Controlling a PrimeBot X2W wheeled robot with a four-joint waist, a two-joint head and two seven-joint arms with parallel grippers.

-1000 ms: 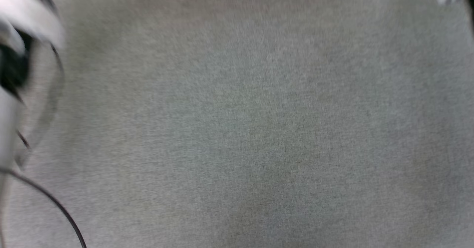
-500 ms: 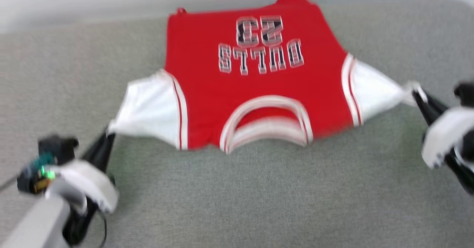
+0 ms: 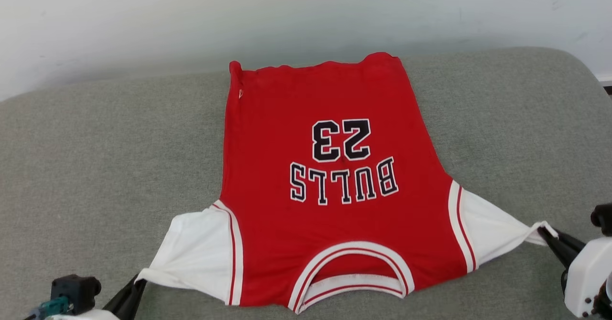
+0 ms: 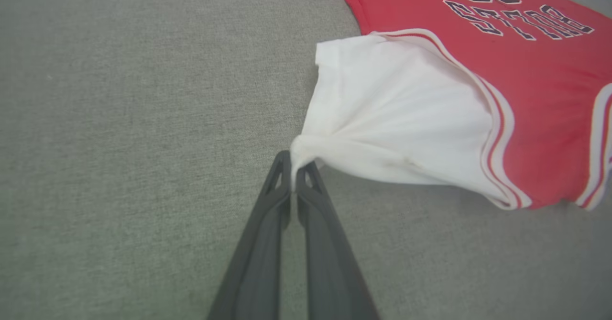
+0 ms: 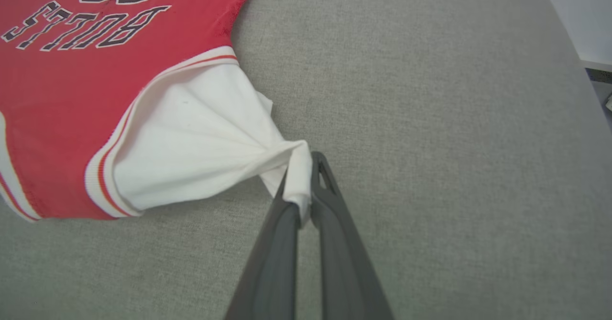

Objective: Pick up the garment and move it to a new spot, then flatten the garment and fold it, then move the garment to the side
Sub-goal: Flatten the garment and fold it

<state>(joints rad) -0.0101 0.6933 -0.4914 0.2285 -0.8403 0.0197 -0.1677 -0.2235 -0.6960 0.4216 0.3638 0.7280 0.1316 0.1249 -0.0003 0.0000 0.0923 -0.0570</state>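
The garment (image 3: 334, 205), a red jersey with white sleeves and black "BULLS 23" lettering, lies spread on the grey cushion (image 3: 95, 157), collar toward me, hem at the far side. My left gripper (image 3: 138, 281) is shut on the tip of the left white sleeve (image 4: 382, 119), which bunches between its dark fingers (image 4: 267, 205). At the lower right my right gripper (image 3: 545, 234) is shut on the right white sleeve's tip (image 5: 205, 143), pinched between its fingers (image 5: 330, 205). Both sleeves are pulled outward into points.
A pale wall (image 3: 306, 14) rises behind the cushion's far edge. The cushion's rounded right corner (image 3: 578, 66) drops off beside a strip of dark floor (image 5: 600, 76). Bare grey fabric lies to either side of the jersey.
The head camera has tilted up from bare cushion to the whole jersey. Since half a second ago the jersey sits lower in view, both grippers still holding the sleeve tips.
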